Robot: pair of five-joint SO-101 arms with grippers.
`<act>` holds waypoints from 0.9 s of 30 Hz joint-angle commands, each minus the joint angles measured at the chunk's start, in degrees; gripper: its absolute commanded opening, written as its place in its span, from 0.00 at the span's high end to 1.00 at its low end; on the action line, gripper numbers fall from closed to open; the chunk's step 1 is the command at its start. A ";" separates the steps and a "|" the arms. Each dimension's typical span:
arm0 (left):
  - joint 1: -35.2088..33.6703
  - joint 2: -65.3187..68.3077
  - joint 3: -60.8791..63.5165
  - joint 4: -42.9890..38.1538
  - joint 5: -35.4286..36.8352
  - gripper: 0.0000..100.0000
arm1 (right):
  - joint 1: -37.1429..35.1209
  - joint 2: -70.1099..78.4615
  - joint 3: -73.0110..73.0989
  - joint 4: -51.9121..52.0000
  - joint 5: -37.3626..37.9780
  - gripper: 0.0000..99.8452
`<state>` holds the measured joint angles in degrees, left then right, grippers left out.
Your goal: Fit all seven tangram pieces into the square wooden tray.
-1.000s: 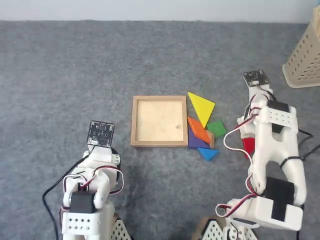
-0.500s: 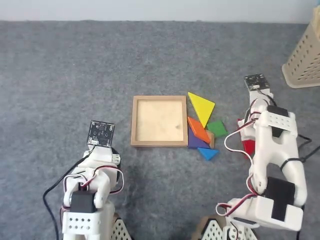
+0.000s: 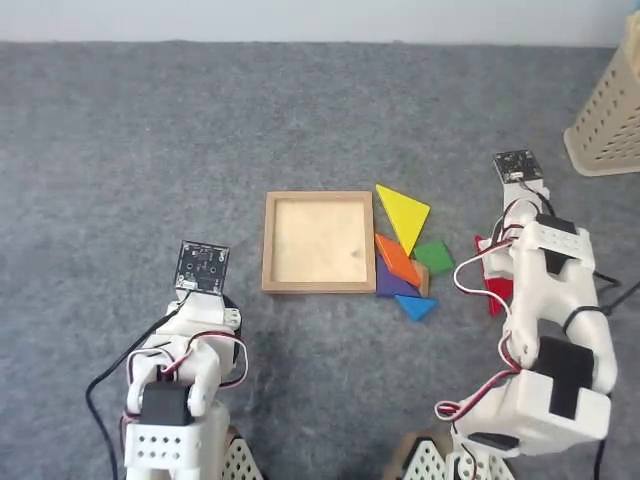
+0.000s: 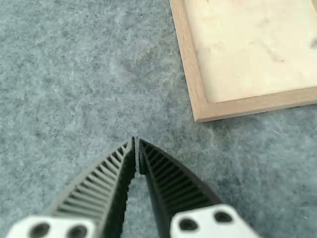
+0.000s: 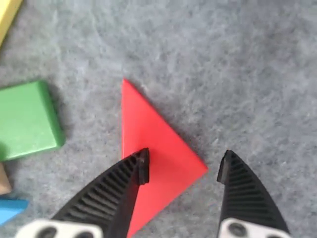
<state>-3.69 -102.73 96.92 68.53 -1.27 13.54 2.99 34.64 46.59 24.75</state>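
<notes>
Against the earlier frames, my right arm [image 3: 540,270] has drifted a little outward, away from the tray, and more of the red triangle [image 3: 493,290] shows beside it; my left arm [image 3: 185,370] has not moved, and neither has any piece.

At the wrist, the right gripper [image 5: 184,161] stands with its jaws apart, one finger over the red triangle [image 5: 153,144] and the other past its slanted edge over carpet, clamped on nothing; the green square [image 5: 27,121] lies near, with a strip of carpet between. The left gripper [image 4: 136,144] has its jaws together, holding nothing, above carpet just off a corner of the tray [image 4: 190,84].

The square wooden tray [image 3: 269,243] sits mid-table, its floor bare wood. The pieces crowd its right rim: the yellow triangle [image 3: 403,215] just beside it; the orange piece [image 3: 397,260] and the purple triangle [image 3: 388,283] against it; the blue triangle [image 3: 416,306] at the near end of the cluster. The red triangle lies apart, to the right. I see wide open carpet left of the tray and beyond it.

The surface is grey carpet [image 3: 150,150]; a pale strip [image 3: 300,20] runs along the far edge; a beige slatted basket [image 3: 610,120] stands at the far right.
</notes>
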 commanded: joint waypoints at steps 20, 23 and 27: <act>-0.26 -0.18 -0.31 0.26 0.53 0.99 | -5.67 -6.11 8.88 3.21 9.93 0.76; -0.26 -0.18 -0.31 0.26 0.53 0.99 | -6.20 -6.55 9.32 3.21 9.93 0.76; -0.26 -0.18 -0.31 0.26 0.53 0.99 | -6.20 -6.81 9.32 3.21 9.85 0.76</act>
<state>-3.69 -102.73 96.92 68.53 -1.27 8.62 -3.69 42.55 48.18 33.80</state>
